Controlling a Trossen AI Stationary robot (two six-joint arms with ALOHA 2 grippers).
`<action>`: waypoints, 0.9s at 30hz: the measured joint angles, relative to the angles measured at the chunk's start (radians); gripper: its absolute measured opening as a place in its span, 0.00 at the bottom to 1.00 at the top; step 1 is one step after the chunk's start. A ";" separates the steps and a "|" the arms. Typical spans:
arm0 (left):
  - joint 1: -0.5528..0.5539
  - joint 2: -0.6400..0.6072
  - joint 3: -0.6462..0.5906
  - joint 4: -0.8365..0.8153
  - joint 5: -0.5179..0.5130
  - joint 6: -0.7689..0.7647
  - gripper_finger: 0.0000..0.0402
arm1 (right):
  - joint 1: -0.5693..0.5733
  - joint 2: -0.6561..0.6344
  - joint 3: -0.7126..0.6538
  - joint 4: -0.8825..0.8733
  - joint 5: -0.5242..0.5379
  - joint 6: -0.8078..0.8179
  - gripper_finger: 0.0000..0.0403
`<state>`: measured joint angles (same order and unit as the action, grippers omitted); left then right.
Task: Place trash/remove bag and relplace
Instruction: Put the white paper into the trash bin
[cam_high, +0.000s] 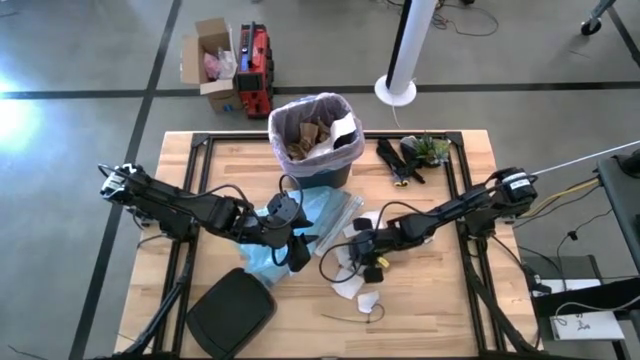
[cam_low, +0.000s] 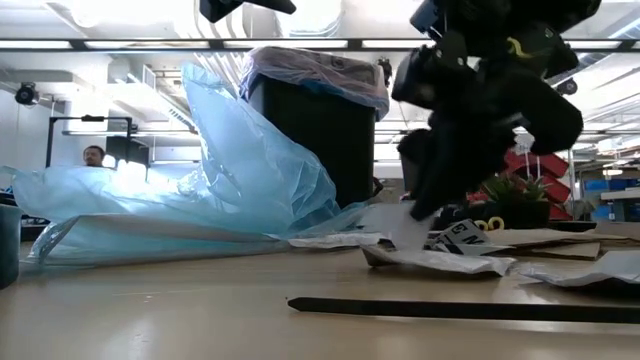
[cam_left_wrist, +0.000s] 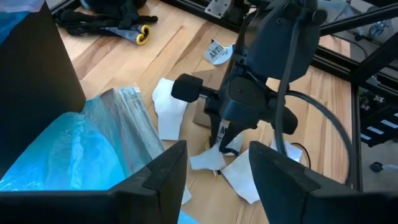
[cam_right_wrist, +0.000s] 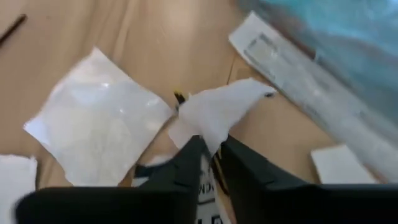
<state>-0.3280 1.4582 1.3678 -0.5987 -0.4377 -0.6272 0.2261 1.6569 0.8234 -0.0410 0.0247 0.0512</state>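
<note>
The black bin (cam_high: 335, 168) stands near the table's far edge, lined with the pinkish-white bag (cam_high: 300, 108). Crumpled brown paper (cam_high: 305, 138) and a white piece (cam_high: 343, 127) lie inside it. White scraps (cam_high: 365, 298) are scattered on the table's middle and near side. My right gripper (cam_high: 362, 258) (cam_right_wrist: 213, 149) is low over them, closing on one white scrap (cam_right_wrist: 217, 112). My left gripper (cam_high: 297, 250) (cam_left_wrist: 214, 158) is open and sits just left of the right one, above the light blue bag (cam_high: 315, 215); it does not touch it. My right gripper is closing its two fingers on a white paper scrap at one edge (cam_right_wrist: 208, 134), coming from above and slanting toward the table's left. The rest of the scrap sticks out past the fingertips (cam_right_wrist: 239, 93). In the low view it hangs under the fingers (cam_low: 405, 228), just over other scraps.
The light blue bag (cam_low: 200, 170) lies crumpled between bin and left gripper, beside a flat clear packet (cam_right_wrist: 292, 68). A black lid (cam_high: 232, 310) is at the near left. Black and green clutter (cam_high: 415, 155) sits right of the bin. A thin dark strip (cam_low: 450, 308) lies near the front edge.
</note>
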 joint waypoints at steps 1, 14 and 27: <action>0.000 0.000 0.000 0.000 0.000 0.000 0.40 | 0.000 0.000 0.008 0.000 0.000 -0.013 0.05; 0.001 -0.047 -0.001 -0.035 0.001 0.008 0.39 | -0.004 -0.045 0.202 -0.134 0.007 -0.172 0.00; 0.001 -0.198 -0.001 -0.152 -0.105 -0.014 0.33 | -0.165 -0.179 0.554 -0.273 0.371 -0.462 0.00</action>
<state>-0.3275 1.2598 1.3670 -0.7505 -0.5424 -0.6408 0.0616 1.4776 1.3770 -0.3138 0.3956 -0.4106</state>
